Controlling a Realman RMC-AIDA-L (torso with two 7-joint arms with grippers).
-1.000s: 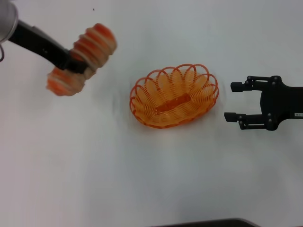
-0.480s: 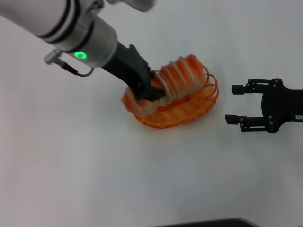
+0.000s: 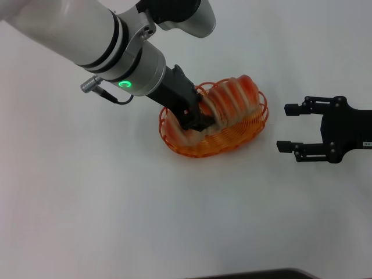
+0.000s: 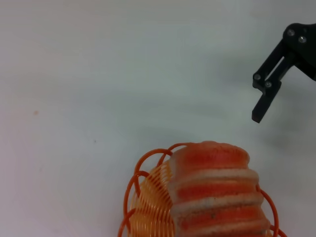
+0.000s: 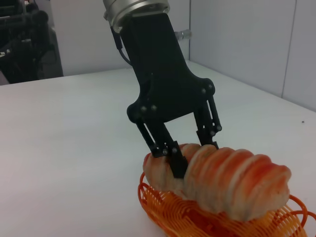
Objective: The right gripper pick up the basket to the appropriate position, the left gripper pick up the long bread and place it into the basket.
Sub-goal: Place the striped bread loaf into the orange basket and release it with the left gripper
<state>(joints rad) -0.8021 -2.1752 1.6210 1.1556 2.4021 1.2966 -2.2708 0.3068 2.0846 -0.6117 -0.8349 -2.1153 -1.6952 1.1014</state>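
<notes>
**Now: long bread held just over basket, left claw on it**

The left gripper (image 3: 200,121) was clamped across the long bread (image 3: 231,100), which it held lengthwise just over the basket (image 3: 197,149) on the white table (image 3: 87,203). The right gripper (image 3: 289,127) sat just beside the basket, apart from it, jaws spread wide, holding nothing.

basket (image 3: 204,145): on table (image 3: 87,203), near centre | long bread (image 3: 232,99): held just over basket, lengthwise | left gripper (image 3: 200,121): over basket's left half, jaws astride the bread | right gripper (image 3: 286,127): to the right of basket, apart from it, jaws spread
</notes>
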